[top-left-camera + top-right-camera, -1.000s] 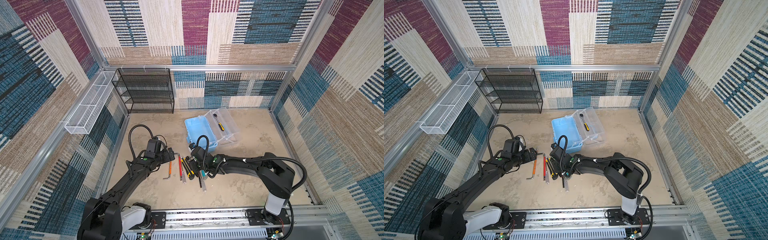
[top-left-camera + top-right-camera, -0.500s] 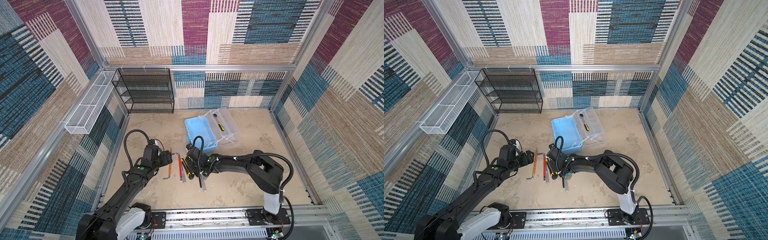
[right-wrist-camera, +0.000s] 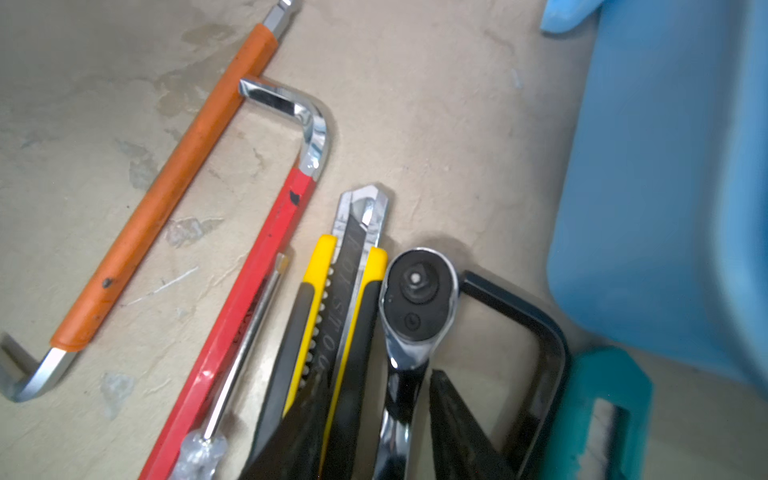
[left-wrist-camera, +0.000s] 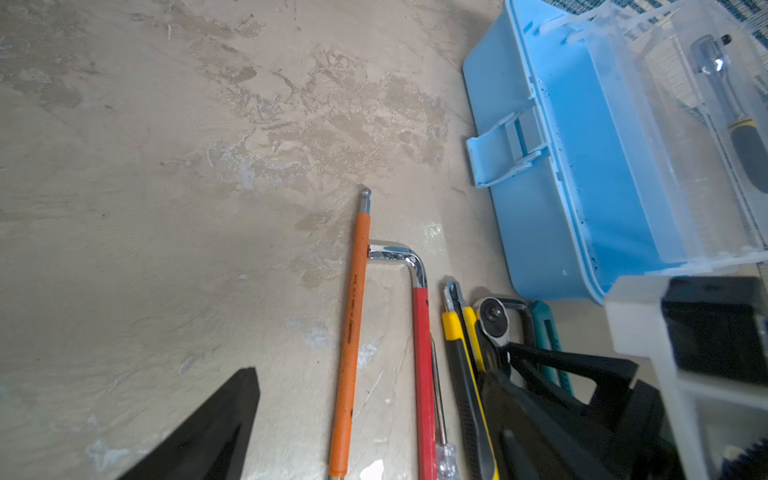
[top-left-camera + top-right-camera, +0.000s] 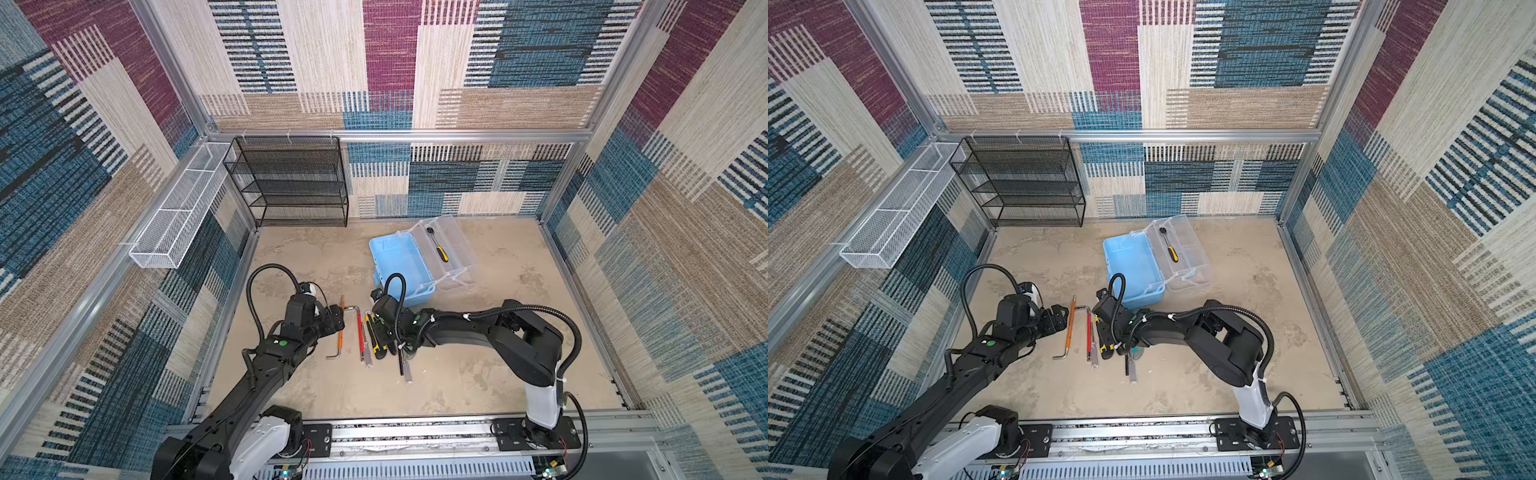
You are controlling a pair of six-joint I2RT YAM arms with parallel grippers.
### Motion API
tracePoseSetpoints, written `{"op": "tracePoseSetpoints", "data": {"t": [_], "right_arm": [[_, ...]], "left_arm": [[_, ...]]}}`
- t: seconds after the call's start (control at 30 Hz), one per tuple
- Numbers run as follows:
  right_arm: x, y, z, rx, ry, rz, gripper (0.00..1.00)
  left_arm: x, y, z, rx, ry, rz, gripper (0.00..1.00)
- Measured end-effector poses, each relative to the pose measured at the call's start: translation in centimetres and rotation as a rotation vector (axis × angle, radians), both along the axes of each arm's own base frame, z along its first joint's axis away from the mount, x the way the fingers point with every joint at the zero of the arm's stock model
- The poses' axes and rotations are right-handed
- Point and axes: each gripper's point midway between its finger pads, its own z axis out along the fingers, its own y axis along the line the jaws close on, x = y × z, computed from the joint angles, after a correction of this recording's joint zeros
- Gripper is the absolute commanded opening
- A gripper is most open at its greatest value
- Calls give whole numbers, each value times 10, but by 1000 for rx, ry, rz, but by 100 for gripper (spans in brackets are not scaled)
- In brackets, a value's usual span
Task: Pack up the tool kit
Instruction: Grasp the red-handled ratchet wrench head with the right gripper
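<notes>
While the left jaws gape, the right jaws stand parted astride a ratchet [image 3: 415, 299].

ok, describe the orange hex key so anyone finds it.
Find the open light-blue plastic case on the beige floor; slim tools lie in a row beside it. The orange-sleeved L-shaped steel hex key ends that row on the left arm's side; only it is orange.
</notes>
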Motion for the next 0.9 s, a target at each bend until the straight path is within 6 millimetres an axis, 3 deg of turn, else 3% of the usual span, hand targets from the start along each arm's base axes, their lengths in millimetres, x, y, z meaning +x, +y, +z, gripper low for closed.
{"op": "tracePoseSetpoints", "data": {"t": [0.47, 0.67, 0.9], "right_arm": [[-7, -11, 13, -6, 12, -7, 52], [-8, -14, 18, 2, 8, -12, 43], [-7, -18, 7, -21, 21, -18, 38]], "left_arm": [[-1, -4, 4, -17, -9, -20, 87], [-2, -6, 1, -23, 0, -28, 85], [-3, -8, -3, -29, 18, -39, 84]]}}
